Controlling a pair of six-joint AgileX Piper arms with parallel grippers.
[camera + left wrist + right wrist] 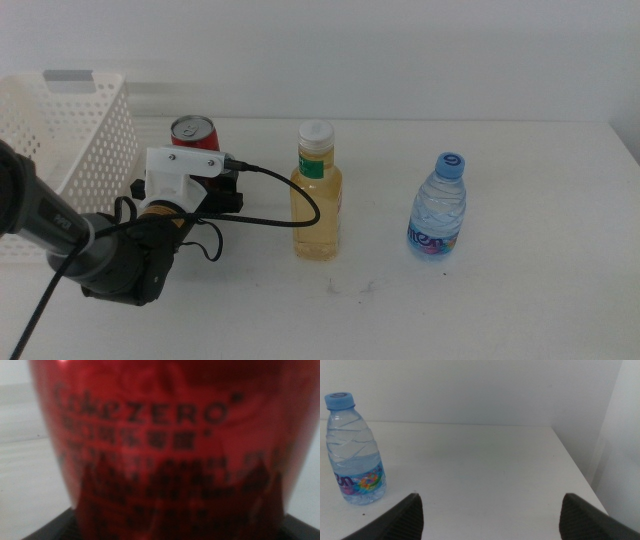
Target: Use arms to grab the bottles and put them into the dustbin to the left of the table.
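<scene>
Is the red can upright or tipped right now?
Upright: the red can shows its round top facing up on the table, with the left gripper at it.

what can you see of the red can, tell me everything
The red can stands upright on the table, beside the white basket. It looks like glossy metal with a silver top; black print reads "Coke ZERO". The left end effector is at its body, and the can fills the left wrist view; contact can't be confirmed.

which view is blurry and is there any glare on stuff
Left wrist view: the red can fills the frame, soft and out of focus, with a bright glint near its upper edge. Middle view: sharp, evenly lit, faint shadows. Right wrist view: the water bottle is crisp, no glare.
</scene>
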